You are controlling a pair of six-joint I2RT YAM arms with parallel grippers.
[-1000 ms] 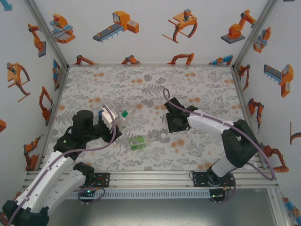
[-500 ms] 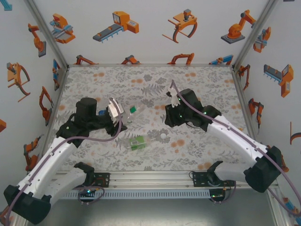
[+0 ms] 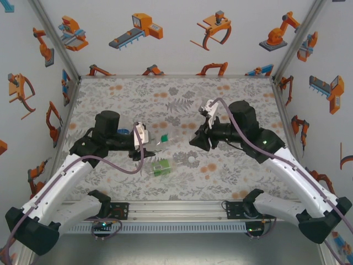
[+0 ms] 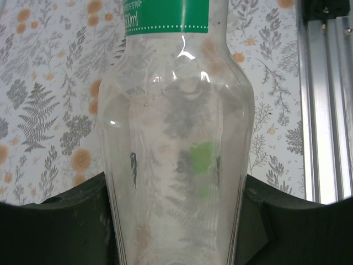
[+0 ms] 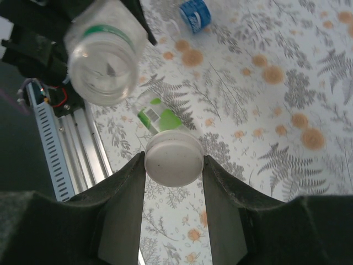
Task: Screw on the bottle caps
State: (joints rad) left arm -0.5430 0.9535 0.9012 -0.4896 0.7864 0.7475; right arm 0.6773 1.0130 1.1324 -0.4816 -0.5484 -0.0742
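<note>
The right jaws are clenched on a white cap (image 5: 171, 160). The left jaws grasp a clear bottle (image 4: 176, 138) by its body, level above the bench (image 3: 242, 99), its open mouth (image 5: 105, 63) facing the cap but apart and off its line. I judge the cap may meet the rim tilted and cross-thread or slip out, and the slick bottle may spin in the grip. Three bottles: this one, a green-labelled one (image 3: 161, 167) lying on the bench, a blue-labelled one (image 5: 194, 14); two caps, the second (image 3: 192, 160) loose near the lying bottle.

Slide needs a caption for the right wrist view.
Right pincer holds a white cap near the open mouth of the bottle gripped by the left pincer.
</note>
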